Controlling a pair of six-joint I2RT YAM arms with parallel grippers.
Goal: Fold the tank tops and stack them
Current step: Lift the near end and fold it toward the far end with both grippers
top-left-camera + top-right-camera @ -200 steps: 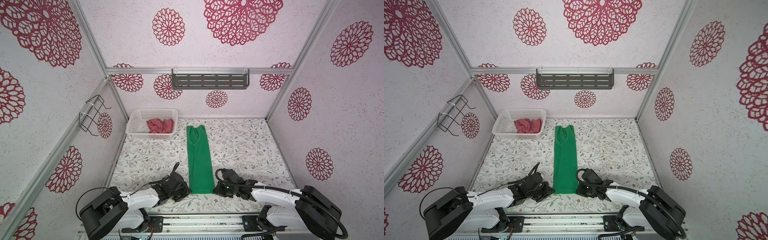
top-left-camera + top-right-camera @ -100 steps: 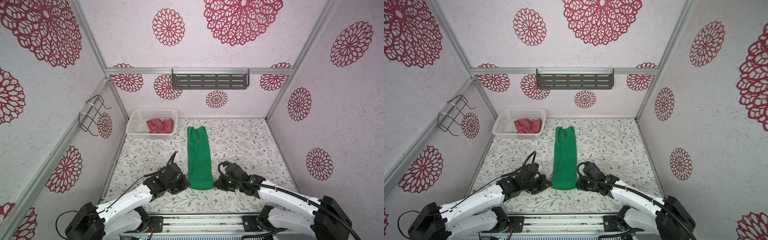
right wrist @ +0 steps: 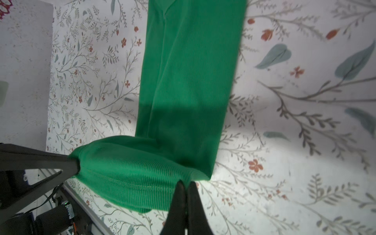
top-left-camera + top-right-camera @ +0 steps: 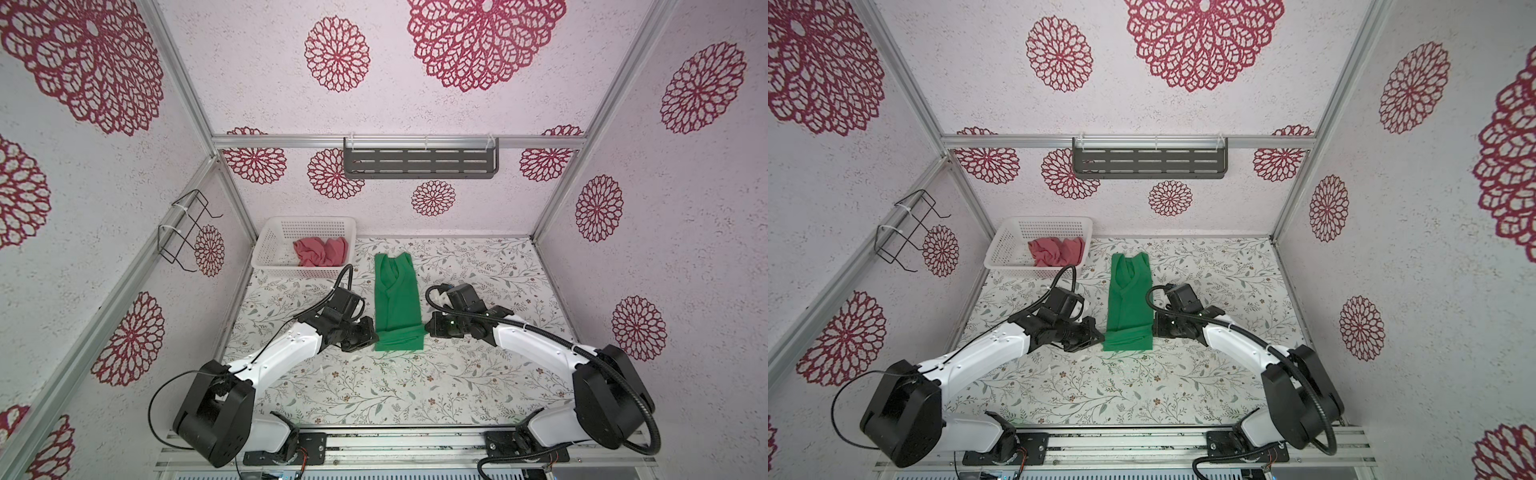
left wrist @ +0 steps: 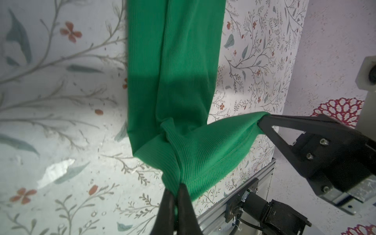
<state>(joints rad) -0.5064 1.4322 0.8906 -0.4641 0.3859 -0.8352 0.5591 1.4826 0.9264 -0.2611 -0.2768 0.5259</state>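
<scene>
In both top views I see the green tank top (image 4: 397, 291) as a long narrow strip down the middle of the floral table (image 4: 374, 386), straps toward 12 o'clock and hem toward 6. The left gripper (image 4: 372, 334) sits at the hem's 9 o'clock corner and the right gripper (image 4: 427, 328) at its 3 o'clock corner, with a creased band of cloth between them. From up here I cannot judge the jaws. The rose-red tank top (image 4: 320, 251) lies crumpled in the white perforated basket (image 4: 270, 249) at the table's 11 o'clock corner, which neither wrist camera shows. The left wrist view supplies what the overhead lacks. There the left gripper (image 5: 176, 186) has its black tapered fingers pressed together on a gathered corner of the hem. The fine ribbed knit bows across to the right gripper (image 5: 262, 120), which pinches the other corner. The right wrist view mirrors this: the right gripper (image 3: 186, 184) is clamped on its corner and the left gripper (image 3: 76, 162) on the far one. Both wrist views show the rows of stitching along the hem. Beyond them the top lies flat, doubled lengthwise with a soft crease.
</scene>
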